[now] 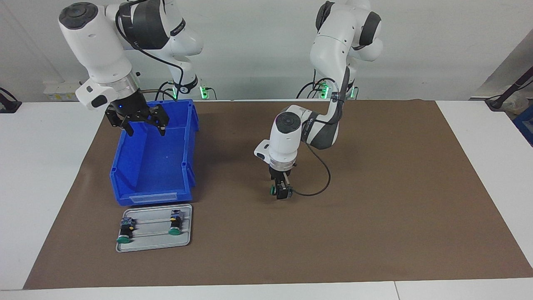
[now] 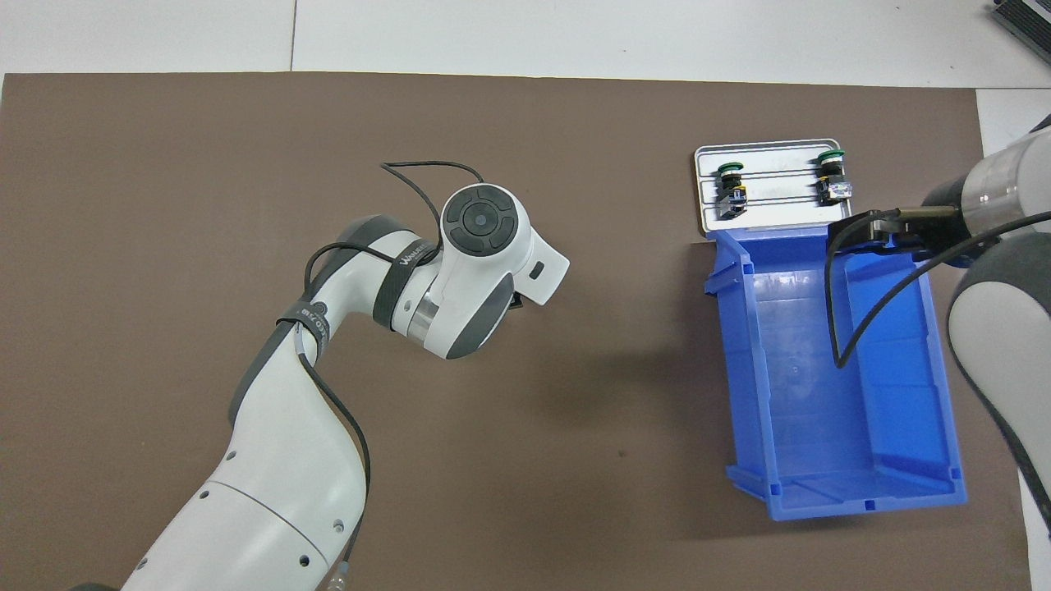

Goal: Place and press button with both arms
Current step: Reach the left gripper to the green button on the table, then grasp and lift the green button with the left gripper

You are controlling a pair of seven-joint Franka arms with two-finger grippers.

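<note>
Button (image 1: 273, 192) sits low at the middle of the brown mat (image 1: 374, 187), right at the tip of the left gripper (image 1: 280, 189), green cap turned sideways toward the right arm's end. It's either resting on the mat or a hair above it, can't tell which. The left arm reaches out from its base and points the gripper straight down, probably because this open middle spot is the placing spot and both arms can get to it. Can't tell whether the left fingers are pinching the button or just sitting around it; in the overhead view the wrist hides it all. The right gripper (image 1: 145, 132) hangs over the blue bin (image 1: 188, 166) at the end farther from the robots, fingers spread wide and holding nothing. It's waiting, likely parked high there so it stays out of the left arm's way until its turn to press. The bin looks empty. Just beside the bin, farther from the robots, is a grey tray (image 1: 154, 239) with two more buttons (image 1: 125, 231) (image 1: 175, 223) lying on their sides, caps pointing away from the robots, kept as spare stock. The white tabletop (image 1: 41, 187) shows around the mat. Judgement: placing step nearly done, pressing not yet done.
</note>
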